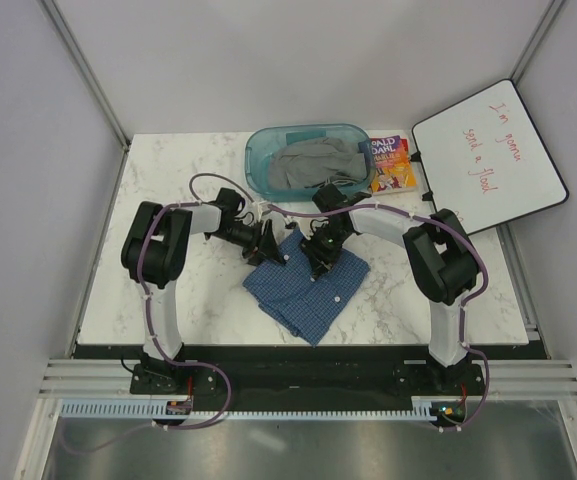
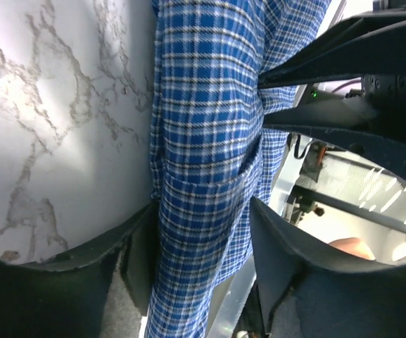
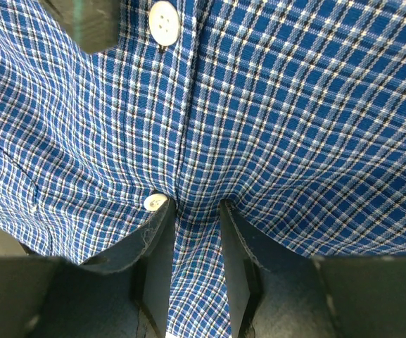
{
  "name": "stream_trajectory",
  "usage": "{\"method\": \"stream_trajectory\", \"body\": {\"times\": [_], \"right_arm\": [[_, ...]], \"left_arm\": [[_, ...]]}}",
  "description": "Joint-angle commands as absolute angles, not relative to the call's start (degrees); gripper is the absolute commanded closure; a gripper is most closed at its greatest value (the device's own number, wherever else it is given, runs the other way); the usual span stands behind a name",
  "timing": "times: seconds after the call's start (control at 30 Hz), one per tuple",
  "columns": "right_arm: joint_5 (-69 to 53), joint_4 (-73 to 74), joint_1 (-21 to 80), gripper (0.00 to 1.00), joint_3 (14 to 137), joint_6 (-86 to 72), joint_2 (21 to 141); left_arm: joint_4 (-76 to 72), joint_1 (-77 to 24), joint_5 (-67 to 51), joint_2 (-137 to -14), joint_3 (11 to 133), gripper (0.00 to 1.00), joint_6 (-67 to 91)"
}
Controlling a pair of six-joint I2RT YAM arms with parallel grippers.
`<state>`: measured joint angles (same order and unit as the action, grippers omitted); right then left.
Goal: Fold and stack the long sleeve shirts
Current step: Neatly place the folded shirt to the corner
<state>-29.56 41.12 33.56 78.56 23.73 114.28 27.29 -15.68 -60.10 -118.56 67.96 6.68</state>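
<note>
1. The blue checked shirt (image 1: pixel 303 295) sits in the middle of the table (image 1: pixel 218 300), right in front of both arms. It's bunched into a rough diamond, not spread out flat.
2. The left gripper (image 1: pixel 266 243) is at the shirt's far left edge. In its wrist view a thick ridge of cloth runs straight up between the 2 fingers but they're still partly open, so I'd call it closing on a fold of the shirt, not yet clamped.
3. The right gripper (image 1: pixel 320 258) is down on the far middle of the shirt. Its fingers are pinched on a narrow tuck of cloth along the front strip, next to a white button (image 3: pixel 156 202), with creases fanning out from the pinch. Definitely gripping.
4. Progress, as I read it: somewhere mid-fold. The shirt looks doubled over, at least partly, but the edges are ragged and the near corner hangs out loose, so it's not a tidy rectangle yet.
5. No finished stack anywhere that I can see.
6. At the back there's a blue bin (image 1: pixel 258 160) with grey cloth (image 1: pixel 308 165) in it. Can't tell if that's another shirt waiting its turn.
7. Left to do, my guess: finish and square up this fold, then stack it.
</note>
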Motion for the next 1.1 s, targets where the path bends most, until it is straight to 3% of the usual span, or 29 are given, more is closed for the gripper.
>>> {"method": "stream_trajectory", "body": {"times": [0.0,0.1,0.13,0.23,0.5,0.77,1.07], "right_arm": [[-26.6,37.8,34.2,0.62,77.7,25.5,115.1],[-27.5,37.0,34.2,0.61,78.0,24.1,114.4],[-27.8,36.8,34.3,0.61,78.1,23.6,114.1],[-28.9,36.7,34.3,0.61,78.7,21.8,113.0],[-39.2,40.0,25.2,0.51,81.0,15.0,106.0],[-43.5,41.7,20.0,0.5,80.2,13.5,101.7],[-45.5,43.1,17.5,0.5,79.4,14.2,100.5]], "left_arm": [[18.5,-16.6,-58.4,-119.7,66.3,0.44,12.6],[17.5,-16.6,-58.2,-118.9,65.6,0.58,13.5],[17.6,-16.6,-58.4,-118.7,65.6,0.73,13.5],[17.7,-16.4,-59.0,-118.2,65.6,0.98,13.6],[35.0,-12.6,-48.8,-107.0,68.3,0.98,0.2],[51.7,-12.1,-32.9,-99.1,75.5,0.98,-9.3],[67.4,-16.9,-8.0,-96.3,103.7,0.98,-20.4]]}}
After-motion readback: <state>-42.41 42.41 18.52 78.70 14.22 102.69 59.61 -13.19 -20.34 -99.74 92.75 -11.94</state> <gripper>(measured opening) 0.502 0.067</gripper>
